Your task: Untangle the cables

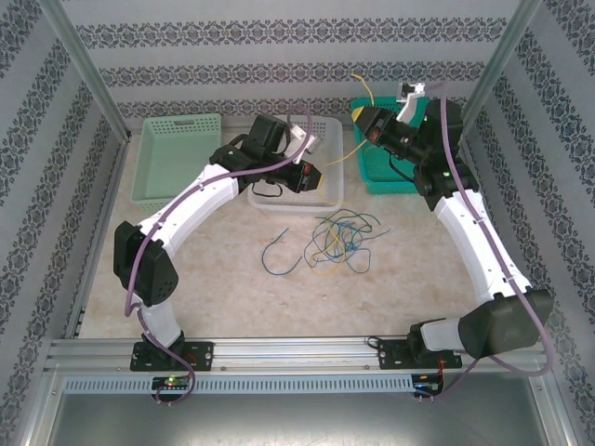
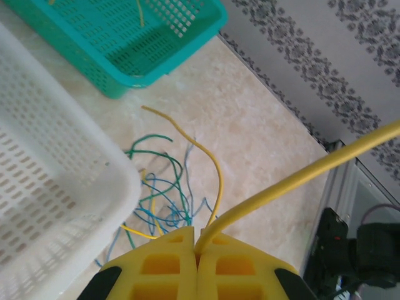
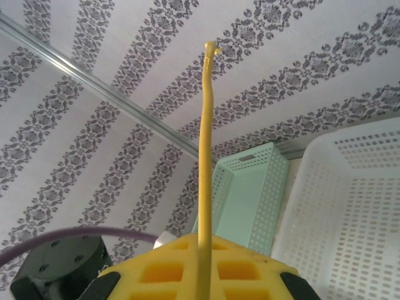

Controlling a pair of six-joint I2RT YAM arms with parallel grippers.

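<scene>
Left gripper [image 2: 197,253], right gripper [image 3: 204,265]: jaws pinched tight on yellow cable [image 3: 205,125]. Looks light, springy, slippery; best held near an end. Other cables [image 1: 339,240] tangled on table [image 1: 232,288].

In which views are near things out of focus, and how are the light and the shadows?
Top external: even light, only faint shadows under the cable pile. Left wrist: the white basket close to the lens is blurred; the pile is sharper. Right wrist: the yellow cable stands clear against the bright wallpaper.
</scene>
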